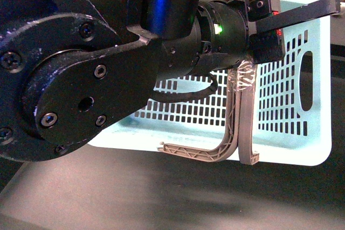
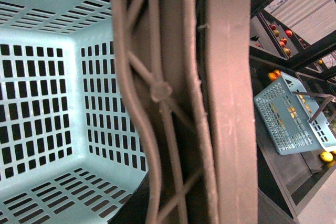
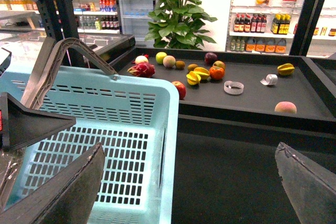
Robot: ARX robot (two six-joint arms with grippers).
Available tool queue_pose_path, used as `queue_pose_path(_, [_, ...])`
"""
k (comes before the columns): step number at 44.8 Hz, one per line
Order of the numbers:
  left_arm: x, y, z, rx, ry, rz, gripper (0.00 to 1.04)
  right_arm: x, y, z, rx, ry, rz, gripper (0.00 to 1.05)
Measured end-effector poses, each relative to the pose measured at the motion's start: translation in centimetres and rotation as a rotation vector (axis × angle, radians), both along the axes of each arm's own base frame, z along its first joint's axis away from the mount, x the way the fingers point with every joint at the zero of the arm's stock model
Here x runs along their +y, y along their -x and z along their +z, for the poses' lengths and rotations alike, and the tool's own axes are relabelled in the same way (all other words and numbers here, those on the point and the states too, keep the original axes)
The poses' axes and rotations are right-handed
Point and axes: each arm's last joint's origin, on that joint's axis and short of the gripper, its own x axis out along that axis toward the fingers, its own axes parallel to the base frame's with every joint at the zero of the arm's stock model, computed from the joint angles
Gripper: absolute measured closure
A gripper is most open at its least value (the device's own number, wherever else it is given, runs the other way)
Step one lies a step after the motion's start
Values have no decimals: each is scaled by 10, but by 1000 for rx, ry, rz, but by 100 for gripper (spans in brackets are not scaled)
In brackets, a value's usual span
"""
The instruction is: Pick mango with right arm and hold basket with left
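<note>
Basket point(image 1: 291, 87) is seen with its open side toward the body camera, pale teal with slotted walls. Its two grey-brown handles point(image 1: 240, 125) are raised together and bound with clear tape point(image 1: 245, 76) just under the left gripper point(image 1: 275, 22). Left jaws are drawn narrow onto the handles above the tape, but the contact faces are hidden by the wrist. Handle ribs are shown filling the middle of the left wrist view, with the basket floor beyond them. Green light point(image 1: 218, 28) is lit on the left arm point(image 1: 81, 95).

Right gripper point(image 3: 189, 153) is spread wide, with nothing between its fingers point(image 3: 68, 187). The basket's rim is seen just beyond one finger.

Mango point(image 3: 285, 107) is found on the black display table point(image 3: 252, 103), lying alone near the front edge, well apart from the right gripper and the basket. Other fruit is grouped further back: red apple point(image 3: 180, 88), round orange-red fruit point(image 3: 216, 72), dragon fruit point(image 3: 143, 69). Two clear rings point(image 3: 233, 87) lie between that group and the mango.

Second teal basket point(image 2: 294, 114) is seen by the dark racks in the left wrist view.
</note>
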Motion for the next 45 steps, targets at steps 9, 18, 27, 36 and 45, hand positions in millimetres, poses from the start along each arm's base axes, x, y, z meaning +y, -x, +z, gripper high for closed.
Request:
queue_pose_path(9, [0,0,0,0,0,0,90,0,0,0,0,0,0,8])
queue_pose_path(18, [0,0,0,0,0,-1,90,0,0,-1,27,-6,-35,8])
queue_pose_path(27, [0,0,0,-5,-2,-2,90,-16,-20,-7,218,12,-302,8])
queue_pose_path(36, [0,0,0,-6,-3,-1,90,-38,-46,-20,261,-21,-329,8])
queue_pose_path(45, [0,0,0,-7,-3,-1,90,-64,-76,-50,351,-29,-401,8])
